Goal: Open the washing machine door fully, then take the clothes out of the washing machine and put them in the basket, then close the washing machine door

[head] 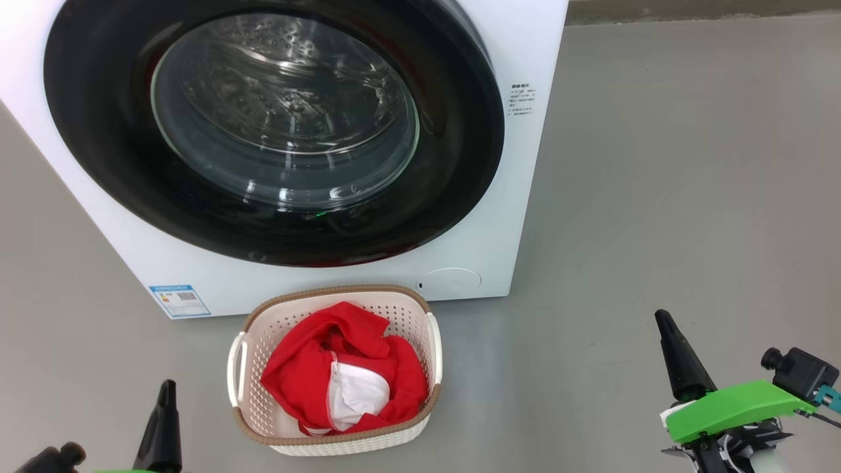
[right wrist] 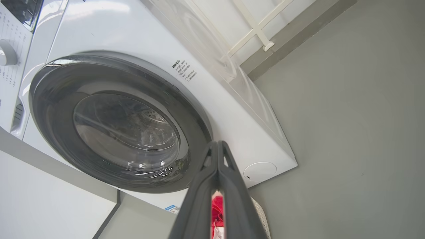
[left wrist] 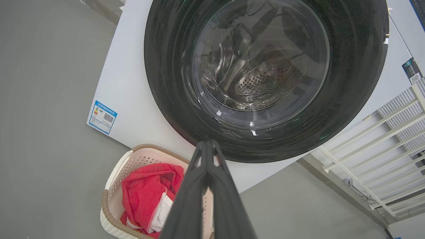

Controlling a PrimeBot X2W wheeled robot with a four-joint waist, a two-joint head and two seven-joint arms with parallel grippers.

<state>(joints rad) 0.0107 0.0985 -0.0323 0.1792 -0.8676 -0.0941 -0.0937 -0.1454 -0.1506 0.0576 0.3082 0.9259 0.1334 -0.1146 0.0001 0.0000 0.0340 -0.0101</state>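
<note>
In basket (head: pixel 338 288), red clothes (head: pixel 302 374) (white-lined)

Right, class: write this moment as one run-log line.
door: shut | clothes: in basket | left gripper: shut, empty | right gripper: shut, empty | task: looks done

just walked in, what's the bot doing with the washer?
Looks like the tail end of a laundry unload. The red clothes lie in the basket on the floor in front of the washing machine. The washing machine door appears closed, with no red visible through its glass. Nothing is being handled: both arms' jaws are shut and empty, held low on either side of the basket.
</note>
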